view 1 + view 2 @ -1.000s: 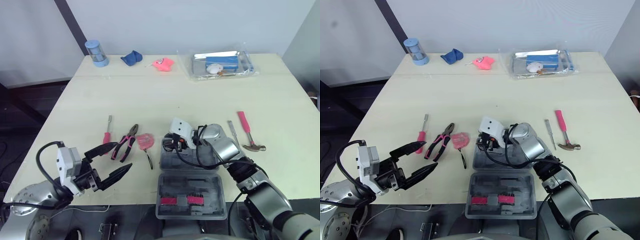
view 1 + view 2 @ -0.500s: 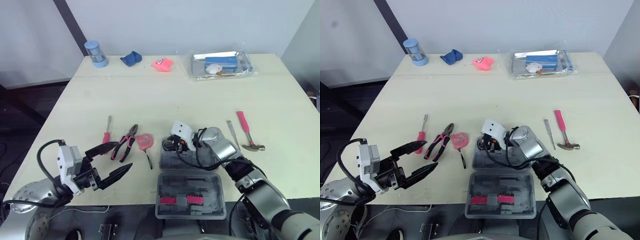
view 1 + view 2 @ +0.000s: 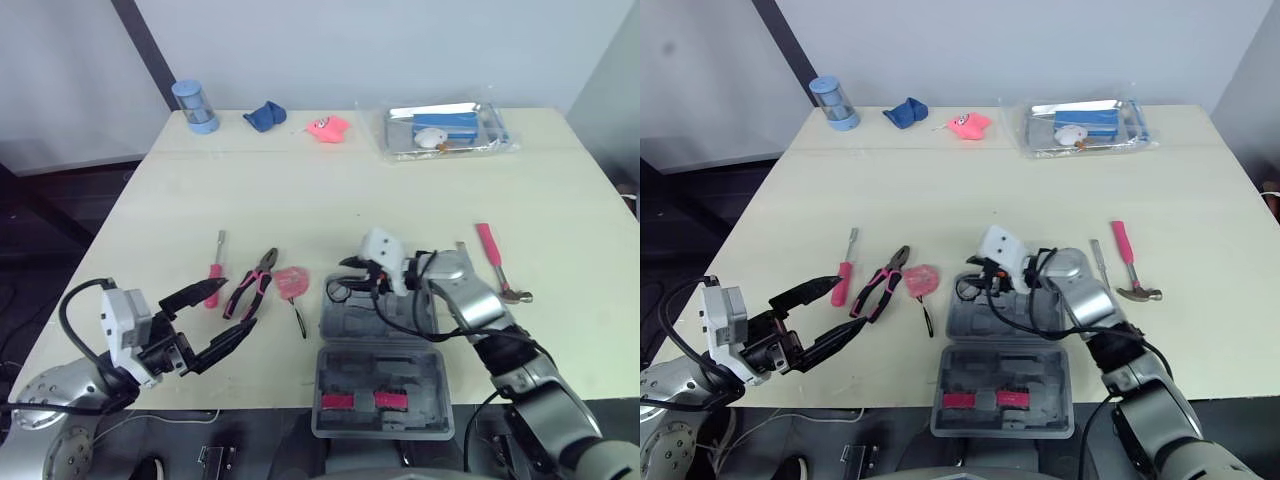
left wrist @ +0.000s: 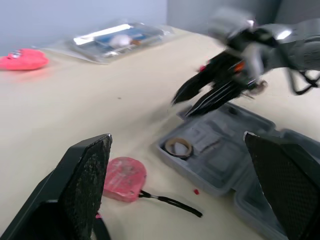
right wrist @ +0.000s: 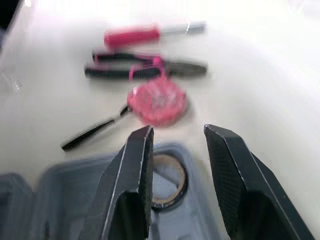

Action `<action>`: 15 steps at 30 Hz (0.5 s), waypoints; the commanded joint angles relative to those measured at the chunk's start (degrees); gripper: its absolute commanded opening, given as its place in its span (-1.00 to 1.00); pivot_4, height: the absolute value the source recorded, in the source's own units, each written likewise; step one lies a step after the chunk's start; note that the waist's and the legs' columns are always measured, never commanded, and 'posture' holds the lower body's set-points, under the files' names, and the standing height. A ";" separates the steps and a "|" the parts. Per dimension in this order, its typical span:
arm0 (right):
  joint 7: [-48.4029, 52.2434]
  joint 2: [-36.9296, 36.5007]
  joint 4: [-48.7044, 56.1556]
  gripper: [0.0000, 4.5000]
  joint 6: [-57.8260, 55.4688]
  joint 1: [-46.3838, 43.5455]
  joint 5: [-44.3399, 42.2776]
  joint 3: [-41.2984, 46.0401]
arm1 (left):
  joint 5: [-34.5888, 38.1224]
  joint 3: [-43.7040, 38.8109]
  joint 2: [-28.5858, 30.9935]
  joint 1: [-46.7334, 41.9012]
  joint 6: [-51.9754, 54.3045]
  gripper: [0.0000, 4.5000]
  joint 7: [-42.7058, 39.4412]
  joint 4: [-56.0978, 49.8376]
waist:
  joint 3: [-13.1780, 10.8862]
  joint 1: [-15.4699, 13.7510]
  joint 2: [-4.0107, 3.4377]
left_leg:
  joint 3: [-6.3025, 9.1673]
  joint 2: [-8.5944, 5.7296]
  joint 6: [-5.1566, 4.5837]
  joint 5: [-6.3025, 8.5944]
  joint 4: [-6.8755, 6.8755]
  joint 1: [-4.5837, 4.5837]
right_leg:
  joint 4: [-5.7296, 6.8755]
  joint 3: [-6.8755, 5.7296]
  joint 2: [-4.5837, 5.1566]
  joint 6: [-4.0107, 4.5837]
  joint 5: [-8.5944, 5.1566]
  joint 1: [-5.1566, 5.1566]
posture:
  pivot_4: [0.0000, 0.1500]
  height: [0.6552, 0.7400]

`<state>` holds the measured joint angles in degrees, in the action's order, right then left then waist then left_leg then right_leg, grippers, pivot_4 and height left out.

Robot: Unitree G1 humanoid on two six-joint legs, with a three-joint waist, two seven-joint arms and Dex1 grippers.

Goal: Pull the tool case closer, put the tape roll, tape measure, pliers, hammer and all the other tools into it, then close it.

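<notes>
Lifted and shifted rightward since a second ago, the right tool (image 5: pixel 177 131) hovers, fingers apart and empty, above the tape roll (image 5: pixel 165 180). The roll lies in the open tool case (image 4: pixel 220 160) at lower centre. At lower left, the left tool (image 3: pixel 240 304) gapes wide, holding nothing, beside the pliers (image 3: pixel 250 290).

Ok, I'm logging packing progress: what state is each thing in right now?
tool case, open, both halves flat.
tape roll, inside the tool case.
tape measure, out on the table.
pliers, out on the table.
hammer, out on the table.
red screwdriver, out on the table.
left tool, open, empty.
right tool, open, empty.
</notes>
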<state>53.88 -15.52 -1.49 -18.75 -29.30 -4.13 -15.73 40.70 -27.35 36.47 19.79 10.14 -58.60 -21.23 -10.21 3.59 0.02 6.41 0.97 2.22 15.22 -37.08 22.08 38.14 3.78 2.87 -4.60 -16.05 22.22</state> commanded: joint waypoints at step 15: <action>-4.66 -14.01 15.64 -0.25 7.68 36.83 -16.18 35.06 | -3.12 -7.16 -2.39 2.19 -5.42 1.00 0.62 15.53 | 0.01 -1.12 0.08 | -0.10 0.01 -0.01 0.00 0.00 -0.07 | -0.04 0.05 0.00 -0.01 -0.01 -0.12 | 1.00 1.00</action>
<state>49.37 -28.96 13.28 -13.56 5.65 -18.39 14.98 38.29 -32.47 34.21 21.08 6.69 -57.50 -7.31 -10.20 2.48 0.10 6.29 0.97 2.21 15.23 -37.08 21.98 38.07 3.83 2.87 -4.61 -16.06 22.06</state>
